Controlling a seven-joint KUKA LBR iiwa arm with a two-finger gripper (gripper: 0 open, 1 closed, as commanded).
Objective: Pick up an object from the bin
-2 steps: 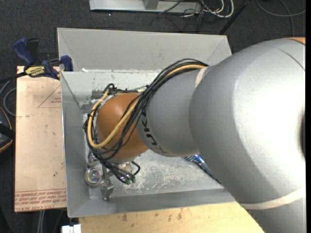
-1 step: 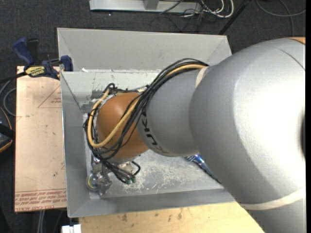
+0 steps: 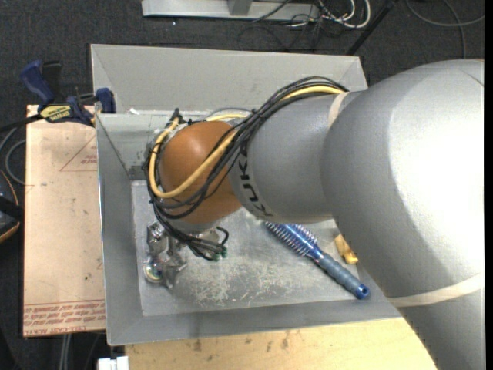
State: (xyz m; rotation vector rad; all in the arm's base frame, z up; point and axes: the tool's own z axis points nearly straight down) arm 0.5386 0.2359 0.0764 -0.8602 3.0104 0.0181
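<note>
— Blue hairbrush (image 3: 316,255): where did it lie?

— On the floor of the grey metal bin (image 3: 231,75), right of the middle. Its bristle head pointed toward the bin's centre and its handle ran out toward the front right corner. It lay flat, with nothing on top of it.

— What else was in the bin?

— A small yellow piece (image 3: 344,249) lay just beside the handle, on its far side, partly hidden under the arm (image 3: 370,176). Near the middle of the floor there was a little dark bit with a speck of green (image 3: 219,251). It may have been a loose thing or the end of a cable; I could not say which. The rest of the floor was bare metal with pale scuffs.

— And the gripper?

— The gripper (image 3: 162,267) was low in the front left corner, close to the left wall and down near the floor. It was well apart from the hairbrush. The orange cover (image 3: 196,172) and the black and yellow cables (image 3: 231,141) sat directly above it.

— Open or closed?

— I could not tell. From above, its tip was a tangle of grey metal against grey floor, and I saw nothing clearly held in it.
</note>
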